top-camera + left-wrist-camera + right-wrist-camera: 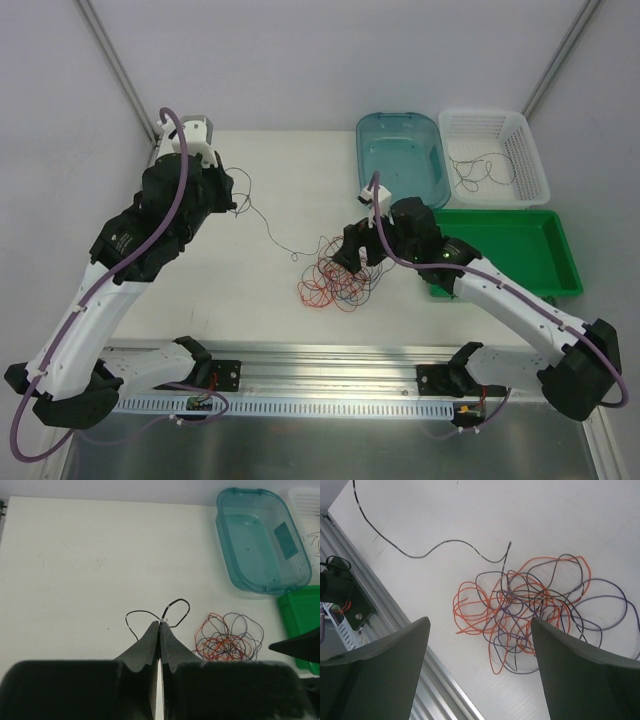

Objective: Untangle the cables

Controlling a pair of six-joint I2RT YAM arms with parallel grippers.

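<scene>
Tangle of cables [335, 280] noted on the white table [280, 160], a loose knot of orange-red, black and dark purple loops lying right of centre, nearer the near edge than the far one. Right gripper [352, 255] is positioned directly over the tangle. In the right wrist view its fingers [395, 665] are seen spread wide, one to either side of the knot, with the loops lying on the table below the gap between them; nothing is gripped and no contact with the cables can be made out. Left gripper [159, 622] is held over the far left part of the table, well apart from the tangle, with its fingers pressed fully together on a black strand [150, 613], which curls out in two small loops at the fingertips. From there the strand is traced across the table to the left side of the tangle; whether it is woven into the knot cannot be told. Teal tub [400, 160], white basket [495, 155] and green tray [510, 250] are recorded along the right side of the table; a thin black cable [480, 172] lies inside the basket.
</scene>
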